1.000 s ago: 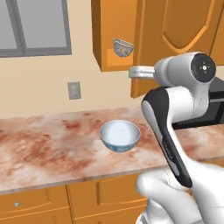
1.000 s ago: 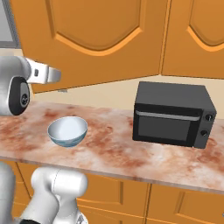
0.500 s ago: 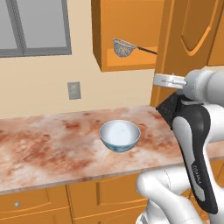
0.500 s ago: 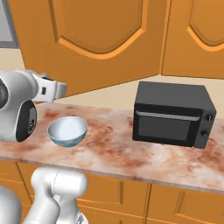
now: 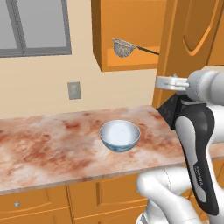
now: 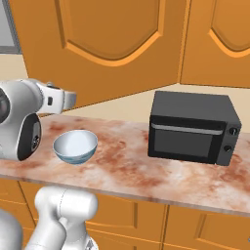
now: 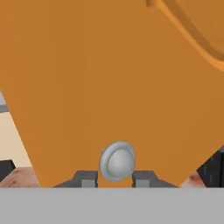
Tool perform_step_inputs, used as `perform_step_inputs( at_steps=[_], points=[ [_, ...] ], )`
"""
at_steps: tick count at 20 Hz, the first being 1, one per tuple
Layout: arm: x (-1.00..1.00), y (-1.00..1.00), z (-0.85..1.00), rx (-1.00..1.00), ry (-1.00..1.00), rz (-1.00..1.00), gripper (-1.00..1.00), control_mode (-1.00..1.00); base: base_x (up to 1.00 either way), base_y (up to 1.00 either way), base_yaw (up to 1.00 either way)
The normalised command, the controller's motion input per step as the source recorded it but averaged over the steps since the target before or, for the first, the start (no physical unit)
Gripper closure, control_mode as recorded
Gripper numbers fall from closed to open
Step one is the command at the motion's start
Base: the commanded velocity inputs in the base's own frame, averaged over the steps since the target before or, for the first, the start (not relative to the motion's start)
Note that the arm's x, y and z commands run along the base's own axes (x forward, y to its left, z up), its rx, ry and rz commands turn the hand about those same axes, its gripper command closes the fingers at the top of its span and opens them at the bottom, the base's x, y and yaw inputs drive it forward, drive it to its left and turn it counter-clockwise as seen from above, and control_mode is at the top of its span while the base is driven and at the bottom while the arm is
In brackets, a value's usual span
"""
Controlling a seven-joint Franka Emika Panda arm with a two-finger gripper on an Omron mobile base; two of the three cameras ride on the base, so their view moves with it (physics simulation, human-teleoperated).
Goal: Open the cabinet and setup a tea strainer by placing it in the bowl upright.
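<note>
Your claw (image 7: pixel 114 180) is pinching the knob (image 7: pixel 117 160) of the cabinet (image 5: pixel 127 35) door (image 7: pixel 109 78), fingers (image 7: pixel 86 179) snug on both sides. Door's swung well open in left base view. Tea strainer (image 5: pixel 123 47) sits inside on the cabinet shelf, mesh basket toward the left, black handle pointing right. Bowl (image 5: pixel 120 135) is upright on the tabletop (image 5: pixel 52 144), roughly below the strainer. Risks, imo: knob's round and slick, so a pull off the door's arc could pop the claw off. Wrist sits close to the door edge and could bump it on retreat. Thin handle = easy to knock the strainer off the shelf when reaching in. Microwave (image 6: pixel 193 127) is well apart from the bowl, no issue.
</note>
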Motion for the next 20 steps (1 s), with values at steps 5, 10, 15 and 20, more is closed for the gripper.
perform_step_inputs(
  at_steps=[5, 10, 15, 20],
  points=[
    [-0.35, 0.03, 0.20, -0.11, 0.01, 0.00, -1.00, -1.00, 0.00, 0.00, 0.00],
    [-0.42, 0.33, 0.42, -0.25, 0.02, -0.06, -1.00, -1.00, 0.00, 0.00, 0.00],
    [-0.23, 0.61, 0.41, -0.38, 0.15, -0.09, -1.00, -1.00, 0.00, 0.00, 0.00],
    [0.06, 0.65, 0.18, -0.57, 0.33, -0.13, -1.00, -1.00, 0.00, 0.00, 0.00]
  ],
)
